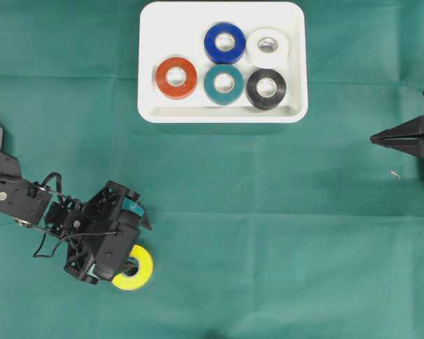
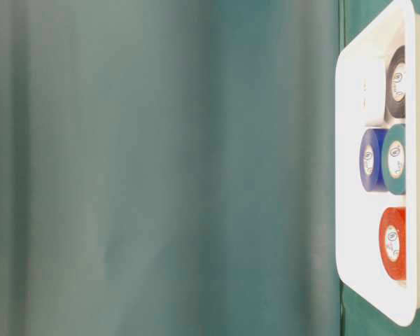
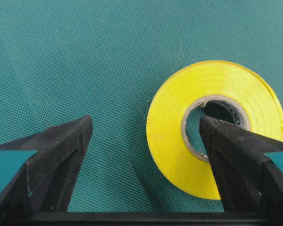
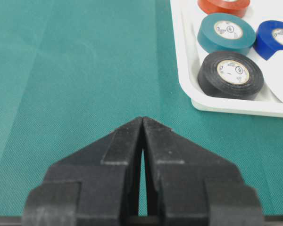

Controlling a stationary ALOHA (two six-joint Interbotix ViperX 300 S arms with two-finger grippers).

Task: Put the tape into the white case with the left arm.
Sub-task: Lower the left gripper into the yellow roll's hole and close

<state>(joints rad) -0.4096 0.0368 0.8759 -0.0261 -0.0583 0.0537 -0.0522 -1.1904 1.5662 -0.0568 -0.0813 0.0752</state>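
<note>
Listing from the left of the overhead view across to the right.

Item: left gripper [image 1: 116, 272], teal-banded, low over the green cloth [image 1: 268, 233] near the bottom left. Jaws spread wide. In its wrist view one fingertip [image 3: 212, 129] stands in or above the core hole of the roll, the other on bare cloth outside the roll's rim, so one wall of the ring lies between them. Nothing is clamped yet.

Item: yellow tape [image 1: 136, 268], lying flat on the cloth, partly hidden under the gripper, well apart from the tray.

Item: white case [image 1: 222, 113], top centre, holding five rolls flat: red tape [image 1: 176, 78], blue tape [image 1: 224, 43], teal tape [image 1: 223, 84], white tape [image 1: 268, 47], black tape [image 1: 266, 89]. The slot above the red roll, at the tray's upper left, is bare.

Item: right gripper [image 1: 399, 138], at the right edge, its jaws pressed together and holding nothing, parked clear of the work.

Step in hand, by judgement: the grasp of the yellow roll, with fingers placed but not closed.

Next move calls for: closing the jaws onto the ring wall, a firm pinch before lifting, then a carry up and to the right to the bare slot, clearing the tray's raised rim and the red roll.
</note>
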